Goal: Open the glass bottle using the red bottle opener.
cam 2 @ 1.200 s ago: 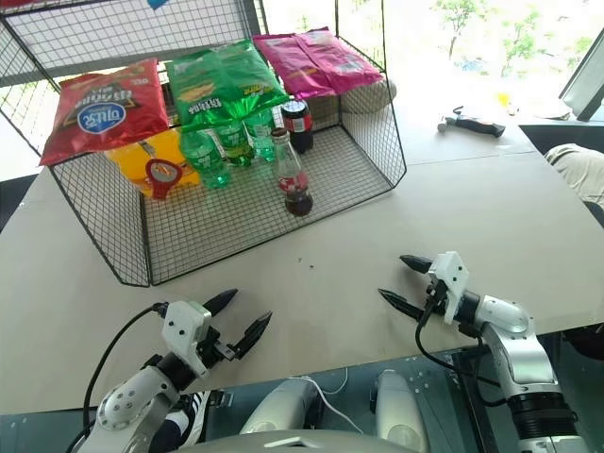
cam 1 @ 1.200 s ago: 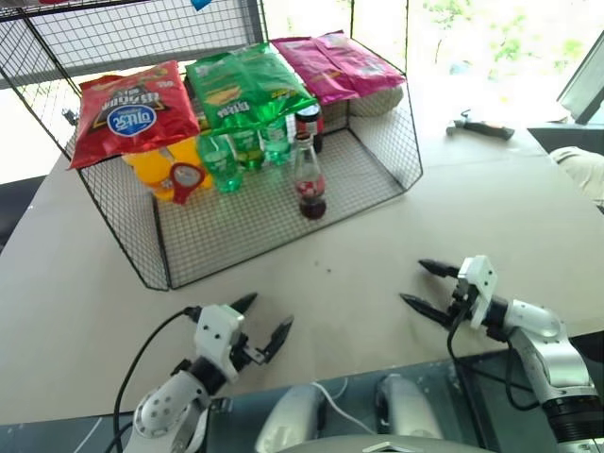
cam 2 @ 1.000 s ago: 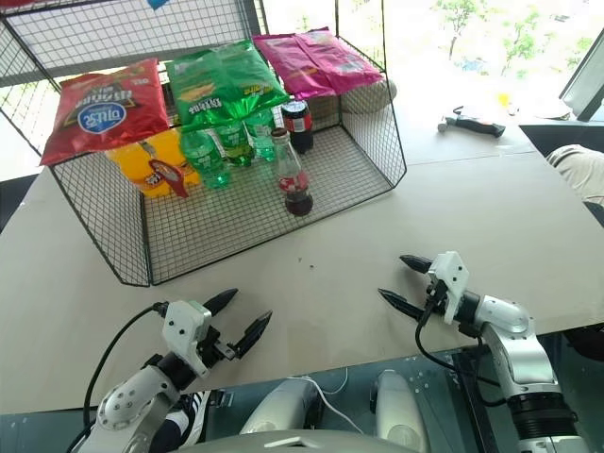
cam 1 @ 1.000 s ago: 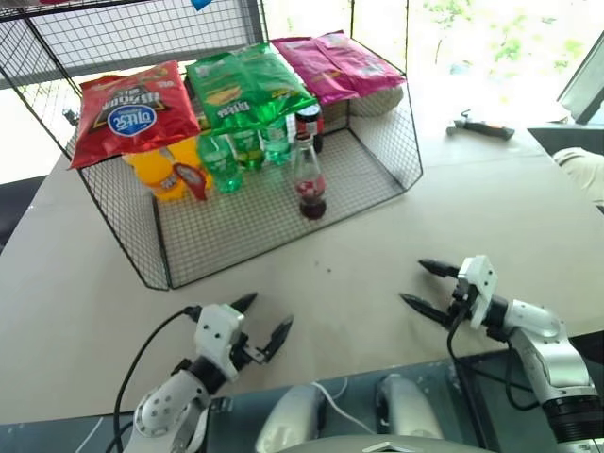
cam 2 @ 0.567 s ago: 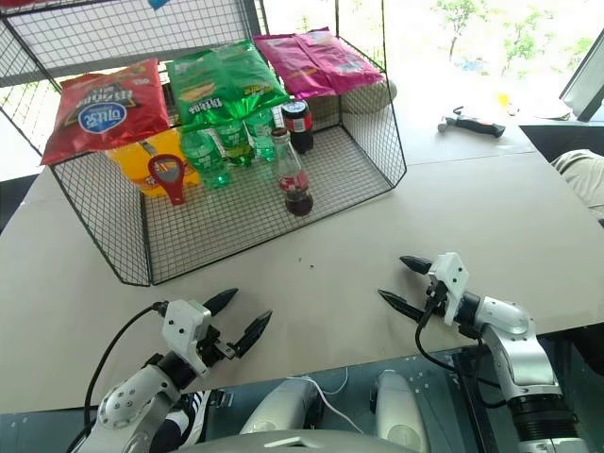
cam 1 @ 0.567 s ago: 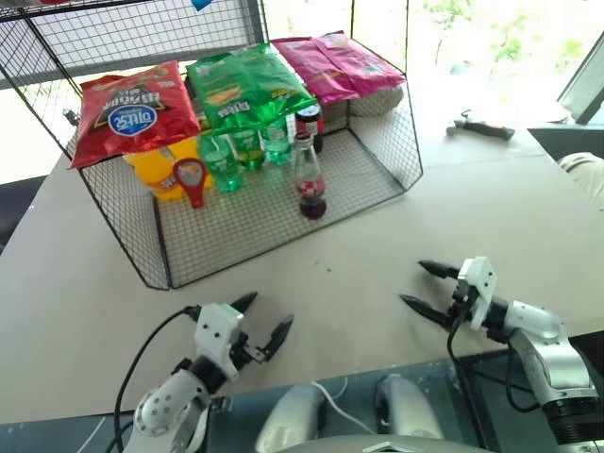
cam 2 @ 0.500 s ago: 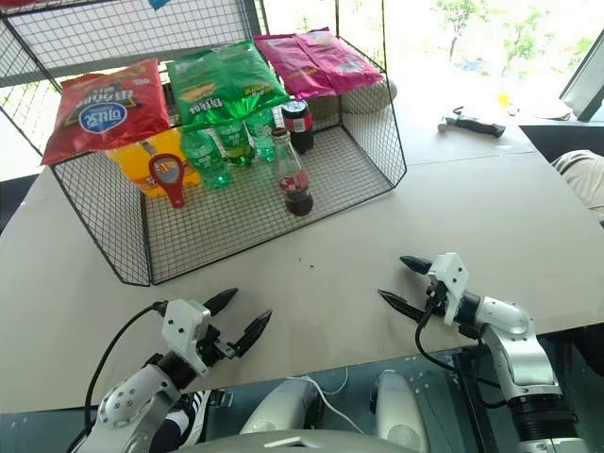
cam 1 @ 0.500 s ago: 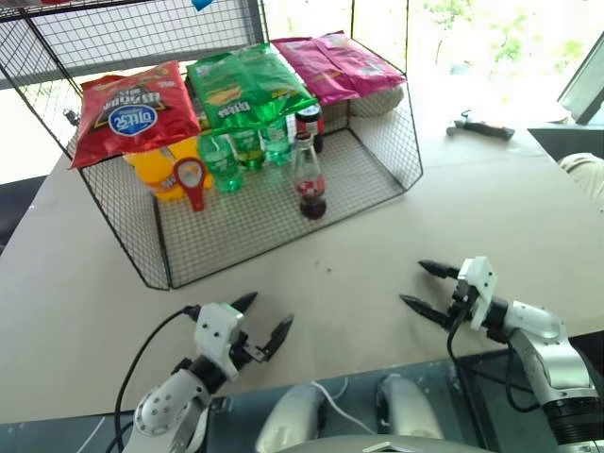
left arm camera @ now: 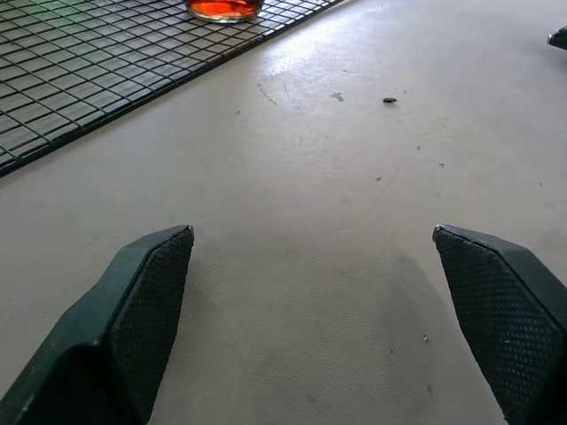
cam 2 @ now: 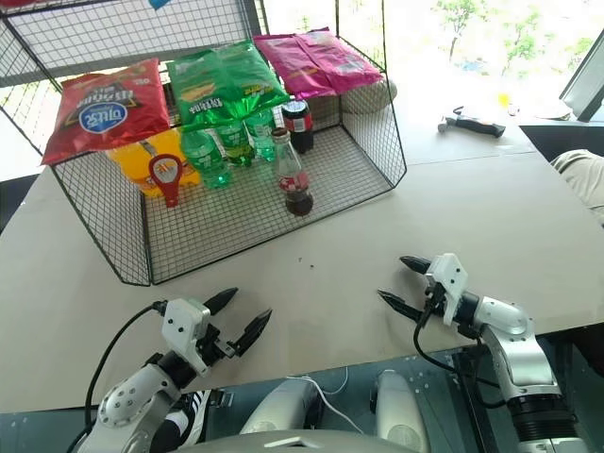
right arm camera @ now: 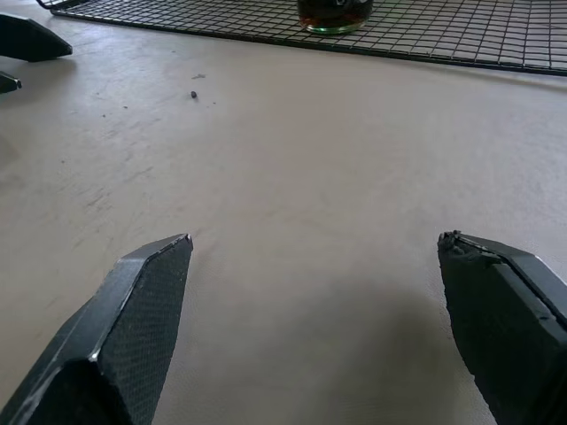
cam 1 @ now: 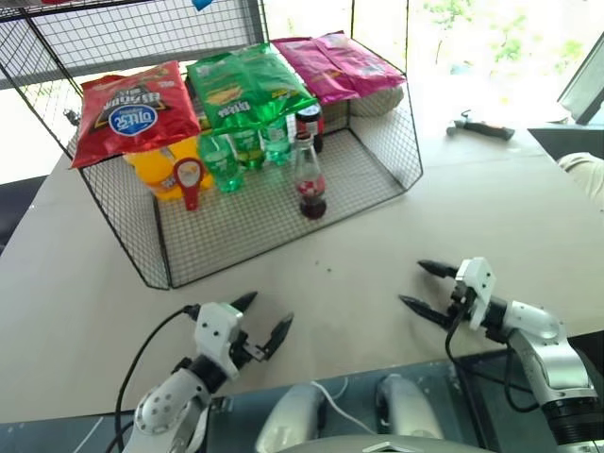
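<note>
Wire basket (cam 1: pixel 377 193) holds glass bottle (cam 1: pixel 309 179) and red bottle opener (cam 1: pixel 188 179); both claws wide

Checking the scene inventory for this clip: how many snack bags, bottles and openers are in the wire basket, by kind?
Snack bags: 3 (red bag, green bag, pink bag)
Green plastic bottles: 3
Glass bottle: 1
Dark cola bottle: 1
Red bottle opener: 1
Total: 9, plus the yellow-orange bottles behind the opener

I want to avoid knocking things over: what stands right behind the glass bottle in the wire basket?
Behind the glass bottle stand a dark cola bottle with a red label and green plastic bottles. Green and pink snack bags cover their tops.
</note>
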`<state>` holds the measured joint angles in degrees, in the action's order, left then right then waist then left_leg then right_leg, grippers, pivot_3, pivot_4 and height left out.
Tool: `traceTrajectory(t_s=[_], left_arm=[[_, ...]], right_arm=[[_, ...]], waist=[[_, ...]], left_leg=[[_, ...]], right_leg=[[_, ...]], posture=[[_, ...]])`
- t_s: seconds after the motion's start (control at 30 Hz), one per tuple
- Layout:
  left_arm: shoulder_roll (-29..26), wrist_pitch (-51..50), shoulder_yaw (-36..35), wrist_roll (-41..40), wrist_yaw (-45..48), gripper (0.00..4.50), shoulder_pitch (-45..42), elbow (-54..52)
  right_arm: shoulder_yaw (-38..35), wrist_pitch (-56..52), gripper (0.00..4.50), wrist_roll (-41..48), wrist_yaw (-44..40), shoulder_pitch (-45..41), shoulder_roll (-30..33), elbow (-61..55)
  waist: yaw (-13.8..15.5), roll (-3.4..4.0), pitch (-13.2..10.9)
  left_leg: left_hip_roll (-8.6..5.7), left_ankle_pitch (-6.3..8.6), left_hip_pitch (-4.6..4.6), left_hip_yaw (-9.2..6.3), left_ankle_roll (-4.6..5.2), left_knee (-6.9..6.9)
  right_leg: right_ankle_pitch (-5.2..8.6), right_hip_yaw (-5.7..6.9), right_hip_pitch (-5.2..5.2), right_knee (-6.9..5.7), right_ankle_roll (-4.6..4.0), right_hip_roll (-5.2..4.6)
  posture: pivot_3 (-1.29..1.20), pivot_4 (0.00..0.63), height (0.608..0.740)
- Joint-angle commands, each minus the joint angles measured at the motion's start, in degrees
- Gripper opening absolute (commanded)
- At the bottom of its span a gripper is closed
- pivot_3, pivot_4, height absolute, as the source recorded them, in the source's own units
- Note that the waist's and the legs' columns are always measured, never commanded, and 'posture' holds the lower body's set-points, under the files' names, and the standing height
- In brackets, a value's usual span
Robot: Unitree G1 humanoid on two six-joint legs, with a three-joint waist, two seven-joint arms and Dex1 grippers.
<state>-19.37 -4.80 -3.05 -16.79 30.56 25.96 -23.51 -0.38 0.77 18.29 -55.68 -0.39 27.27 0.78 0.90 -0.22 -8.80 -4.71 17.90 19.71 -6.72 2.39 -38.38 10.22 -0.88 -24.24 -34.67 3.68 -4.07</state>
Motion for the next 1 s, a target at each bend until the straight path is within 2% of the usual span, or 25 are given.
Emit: traceTrajectory(t_s=[0.03, 0.13, 0.33, 0.6, 1.0], left_arm=[[1.49, 0.3, -3.9, -0.78, -4.05, 4.5, -2.87, 0.79], [3.28, 0.31, -7.7, -1.05, -8.88, 4.5, -8.06, 1.85], [3.67, 0.68, -13.78, 0.96, -17.53, 4.5, -20.98, 4.6], [2.68, 0.81, -13.79, 4.18, -20.77, 4.5, -29.39, 7.74], [2.92, 1.1, -14.39, 8.09, -26.5, 4.5, -36.86, 12.0]], right_arm=[[0.19, 0.76, 4.44, 1.38, -0.01, -0.32, -0.27, -4.69], [2.86, 0.93, 4.44, 0.67, -0.07, -1.52, -1.3, -8.59], [7.53, -7.41, 4.44, 5.01, 4.79, -8.01, -7.13, -19.63], [9.08, -9.53, 4.44, 4.46, 6.67, -14.73, -8.1, -20.86], [10.0, -9.23, 4.44, 4.31, 7.94, -13.79, -8.41, -21.55]], waist=[[-0.02, -0.04, -0.03], [-0.09, -0.06, -0.03], [-0.06, -0.15, -0.08], [-0.09, -0.24, -0.04], [-0.11, -0.25, -0.04]], left_leg=[[0.01, -0.01, 0.0, -0.02, -0.01, 0.0], [0.02, -0.05, 0.0, -0.09, -0.08, 0.0], [0.02, -0.24, 0.03, -0.18, -0.43, 0.0], [-0.08, -0.23, 0.23, -0.18, -0.4, 0.03], [-0.05, -0.24, 0.28, -0.12, -0.41, 0.06]], right_leg=[[0.0, 0.02, 0.0, -0.02, 0.0, 0.01], [-0.02, 0.07, -0.01, -0.03, -0.02, 0.03], [-0.14, 0.13, -0.04, -0.07, -0.21, 0.04], [-0.16, 0.1, -0.32, -0.09, -0.25, 0.03], [-0.17, 0.05, -0.43, -0.14, -0.25, 0.05]], posture=[[0.0, 0.15, 0.74], [0.0, 0.15, 0.74], [0.0, 0.15, 0.74], [0.0, 0.15, 0.74], [0.0, 0.15, 0.74]])
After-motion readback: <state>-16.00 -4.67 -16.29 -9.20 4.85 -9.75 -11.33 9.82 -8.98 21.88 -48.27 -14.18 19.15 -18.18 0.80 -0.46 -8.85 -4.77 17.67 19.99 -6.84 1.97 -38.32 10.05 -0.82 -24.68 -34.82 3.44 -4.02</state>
